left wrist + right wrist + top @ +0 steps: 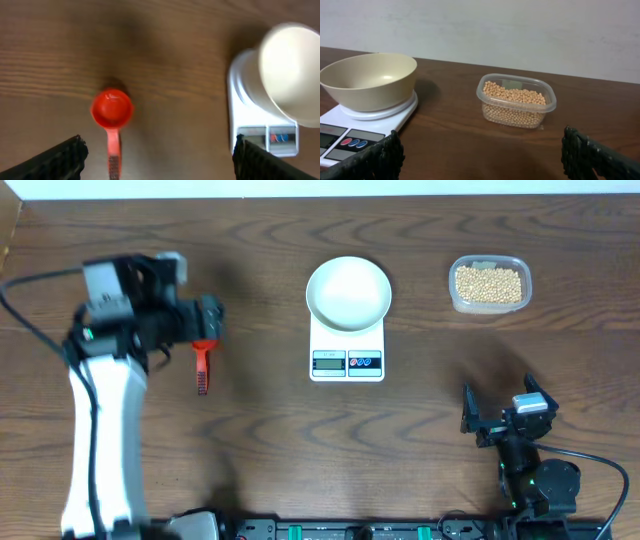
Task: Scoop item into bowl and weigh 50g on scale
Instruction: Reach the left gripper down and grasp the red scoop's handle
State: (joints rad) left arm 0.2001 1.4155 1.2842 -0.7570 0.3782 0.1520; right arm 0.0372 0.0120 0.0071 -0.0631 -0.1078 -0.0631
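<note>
The white bowl (pixel 348 292) sits empty on the white scale (pixel 347 361), at mid-table. The item, tan beans (pixel 489 283), fills a clear tub at the back right. A red scoop (pixel 202 367) lies left of the scale. My left gripper (pixel 205 325) hangs open above the scoop's cup end. In the left wrist view, the scoop (pixel 112 108) lies between the spread fingers, nearer the left one, with the gripper (pixel 159 156) holding nothing. My right gripper (pixel 498 402) rests open near the front right. Its view shows the bowl (pixel 370 80), scale (pixel 350 135) and beans (pixel 516 100) beyond the gripper (pixel 482 155).
The clear plastic tub (pixel 489 305) stands right of the scale with a gap between them. Bare wooden tabletop surrounds everything. A white wall (pixel 520 30) runs behind the table's far edge. Cables trail at the front edge near both arm bases.
</note>
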